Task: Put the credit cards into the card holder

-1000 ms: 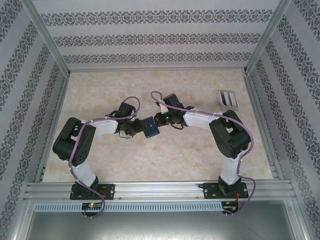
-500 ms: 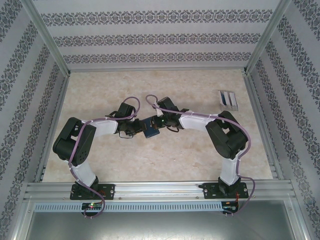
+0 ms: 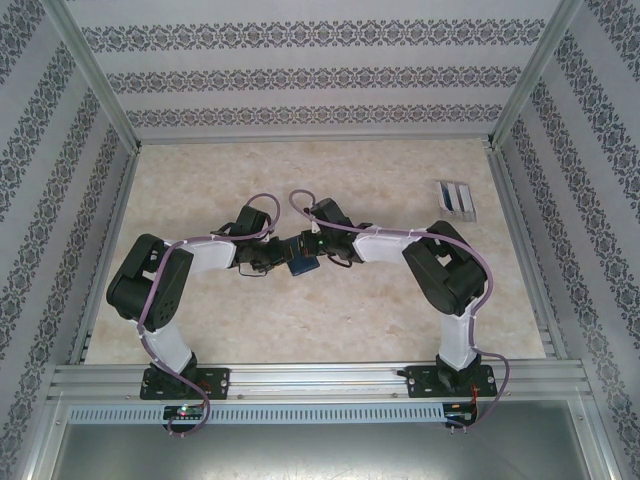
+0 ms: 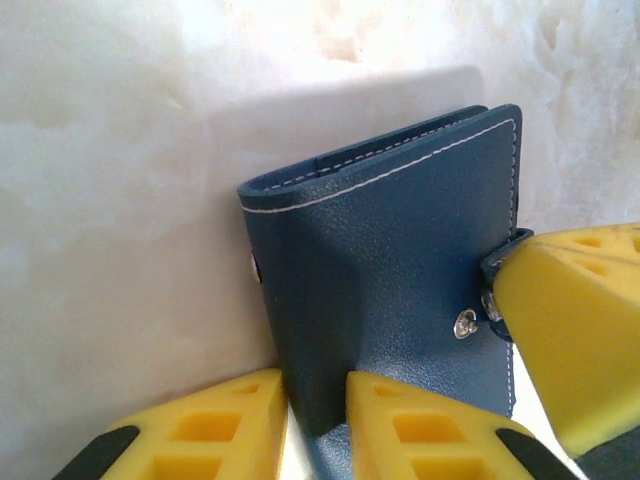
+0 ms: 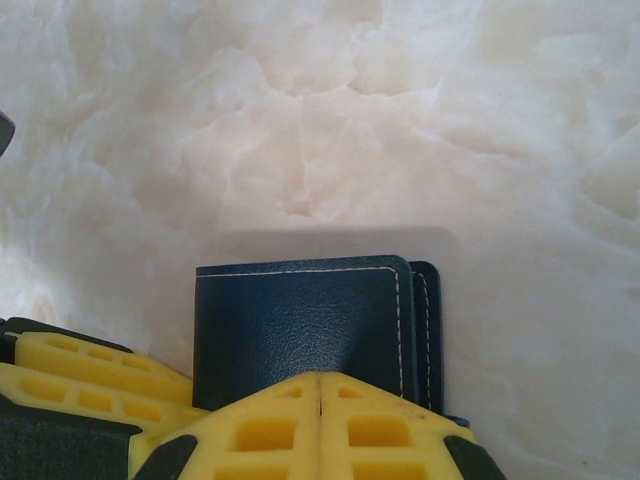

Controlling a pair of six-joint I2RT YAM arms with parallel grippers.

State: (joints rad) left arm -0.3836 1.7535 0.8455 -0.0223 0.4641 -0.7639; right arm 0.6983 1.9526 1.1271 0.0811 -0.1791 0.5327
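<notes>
While the left gripper (image 4: pixel 316 390) pinches one edge of the navy card holder (image 4: pixel 385 240) around mid-tabletop (image 3: pixel 330 320), the right gripper (image 5: pixel 318 390) has its 2 fingers pressed together, touching the holder's snap side. The credit cards (image 3: pixel 457 198) sit well apart, far right.

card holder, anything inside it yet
The card holder is folded over, so its pockets are hidden; only the navy outer cover and stitched edges show, with no card edge poking out. The left gripper clamps one edge.
</notes>
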